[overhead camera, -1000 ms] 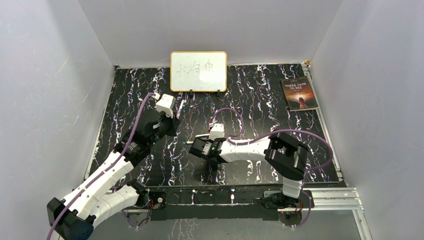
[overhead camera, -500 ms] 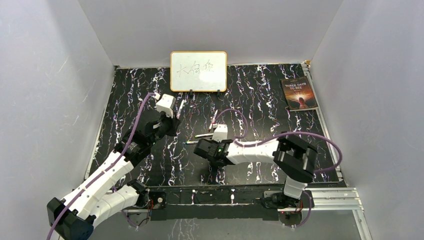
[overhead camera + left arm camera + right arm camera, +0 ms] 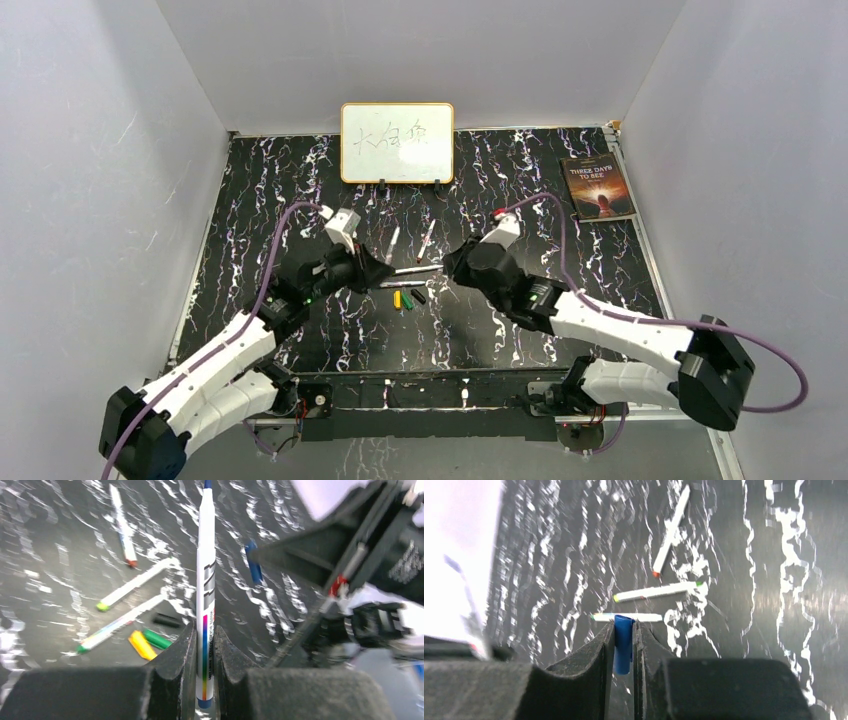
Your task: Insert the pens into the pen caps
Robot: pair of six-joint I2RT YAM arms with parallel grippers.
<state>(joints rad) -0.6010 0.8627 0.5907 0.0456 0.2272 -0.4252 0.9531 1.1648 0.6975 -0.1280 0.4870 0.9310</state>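
Left gripper (image 3: 205,632): jaws pinching a whitish pen (image 3: 205,575) by its rear end. The barrel runs out between the fingers, dark-blue tip pointing toward the far side of the table (image 3: 260,170). Right gripper (image 3: 624,630): jaws clamped on the blue cap (image 3: 623,652), whose end shows just past the fingertips, roughly parallel to the pen. In the left wrist view, cap and pen are near each other but apart; the cap is not on the tip. The two grippers sit nose to nose at table centre. Three loose pens lie on the black marbled surface. The red-tipped pen (image 3: 122,527) lies farthest right and far, the second loose pen (image 3: 135,584) lies left-to-right near of it, and the third loose pen (image 3: 120,624) lies left-to-right just near of the second. Just near of that, yellow cap (image 3: 141,645) and green cap (image 3: 157,639) lie side by side, touching or nearly so. Black cap (image 3: 166,620) lies just right of them, apart. A whiteboard (image 3: 397,142) stands at the far edge. A book (image 3: 598,186) lies in the far right corner.
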